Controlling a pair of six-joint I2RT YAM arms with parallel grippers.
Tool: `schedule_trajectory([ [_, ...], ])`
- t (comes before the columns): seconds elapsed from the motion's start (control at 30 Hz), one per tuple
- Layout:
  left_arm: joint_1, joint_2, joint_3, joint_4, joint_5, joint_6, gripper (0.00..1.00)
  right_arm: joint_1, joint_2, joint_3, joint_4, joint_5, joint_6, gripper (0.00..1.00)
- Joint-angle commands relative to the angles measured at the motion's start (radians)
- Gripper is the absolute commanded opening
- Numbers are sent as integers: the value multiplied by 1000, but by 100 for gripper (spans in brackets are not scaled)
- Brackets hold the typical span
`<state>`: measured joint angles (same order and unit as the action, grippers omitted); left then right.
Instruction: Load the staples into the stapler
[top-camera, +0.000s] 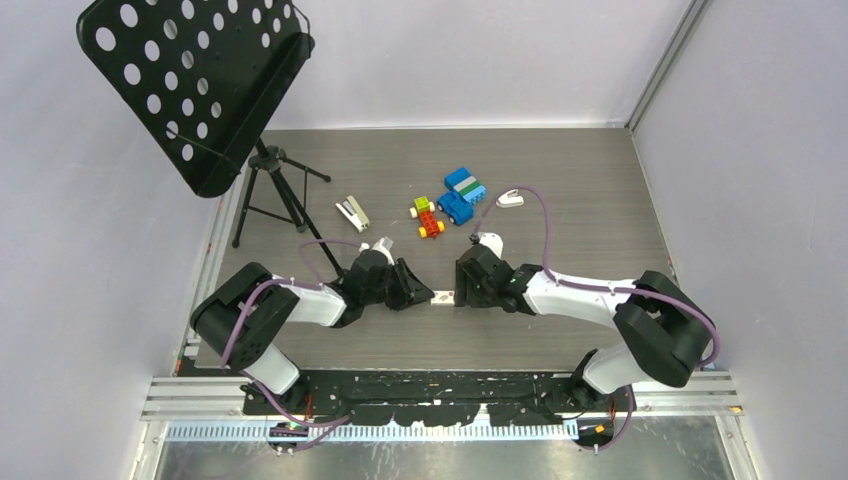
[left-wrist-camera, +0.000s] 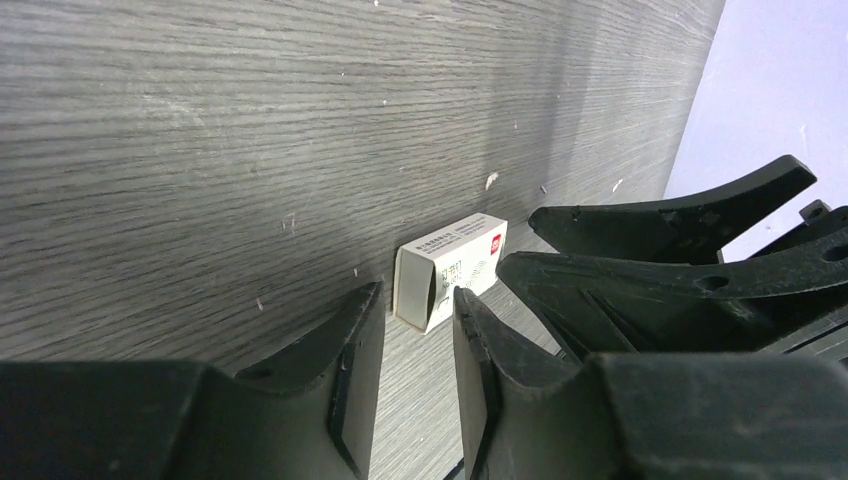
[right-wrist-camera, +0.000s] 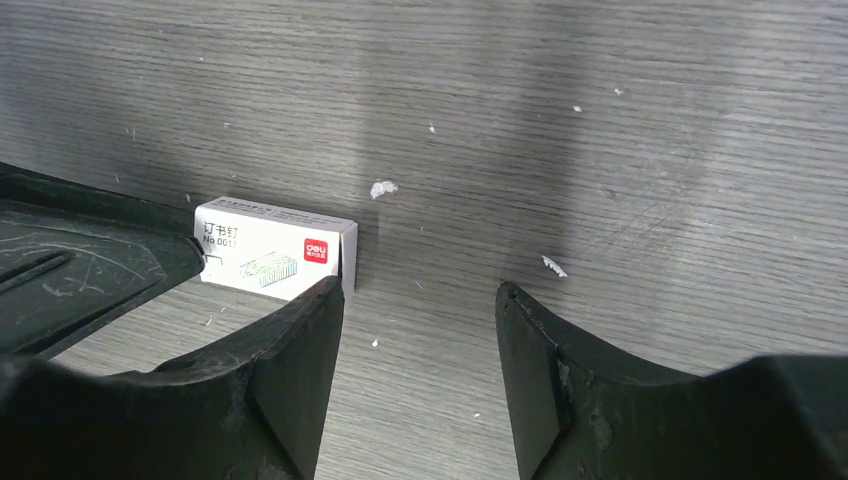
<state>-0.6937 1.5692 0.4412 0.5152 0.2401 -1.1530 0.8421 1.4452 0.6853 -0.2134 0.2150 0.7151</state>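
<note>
Stapler (top-camera: 352, 212) small, white, grey-beige top; left fingers (left-wrist-camera: 340, 350) narrowly apart, right fingers (right-wrist-camera: 290, 350) wider, both empty.

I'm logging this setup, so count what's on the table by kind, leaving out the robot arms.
stapler: 1
staple box: 1
toy block builds: 2, a small car and a blue stack
white claw-shaped piece: 1
music stand: 1
Total: 6
</note>
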Motion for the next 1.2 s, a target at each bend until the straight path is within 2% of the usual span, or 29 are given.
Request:
schedule_trajectory([
  [0.0, -4, 11, 10, 53, 4, -7, 32, 1, 13, 28, 35, -3, 19, 62],
  [0.4, -9, 67, 2, 132, 21, -31, 21, 0, 31, 39, 33, -24, 20, 62],
  [0.67, -10, 62, -5, 135, 10, -30, 1, 1, 18, 47, 17, -26, 16, 62],
  [0.97, -11, 64, -14, 150, 10, -31, 0, 0, -20, 54, -11, -13, 5, 62],
  [1.17, -11, 75, -33, 184, 8, -43, 0, 0, -55, 49, -15, -8, 24, 54],
])
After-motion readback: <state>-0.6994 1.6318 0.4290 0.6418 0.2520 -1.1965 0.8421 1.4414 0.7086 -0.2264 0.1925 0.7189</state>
